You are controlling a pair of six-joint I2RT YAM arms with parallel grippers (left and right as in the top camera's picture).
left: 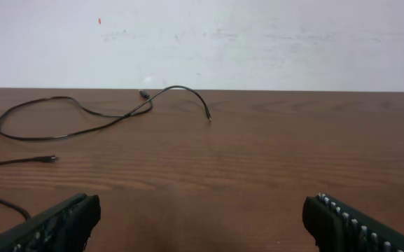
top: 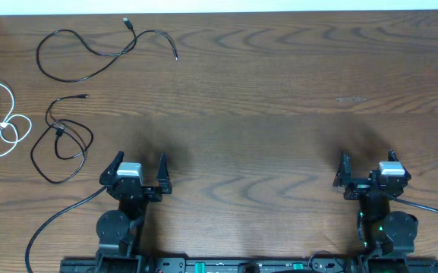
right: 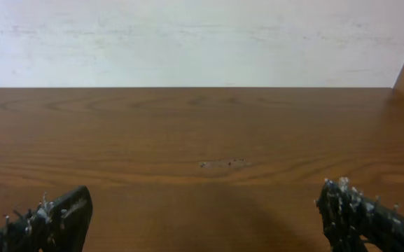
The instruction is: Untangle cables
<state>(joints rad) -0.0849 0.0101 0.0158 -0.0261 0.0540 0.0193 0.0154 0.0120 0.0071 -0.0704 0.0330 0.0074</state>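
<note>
Three cables lie apart from one another at the table's left. A long black cable [top: 116, 55] curves across the back left and also shows in the left wrist view [left: 103, 122]. A white cable [top: 6, 129] is loosely coiled at the left edge. A second black cable [top: 59, 130] loops just right of it, and its plug end shows in the left wrist view [left: 19, 162]. My left gripper [top: 140, 157] [left: 202, 224] is open and empty near the front, right of the second black cable. My right gripper [top: 368, 159] [right: 205, 217] is open and empty at the front right.
Brown wooden table [top: 264, 91] with a pale wall behind it. A small scuff mark [top: 350, 99] [right: 223, 164] lies ahead of the right gripper. Thicker black arm cables trail from both grippers toward the front edge.
</note>
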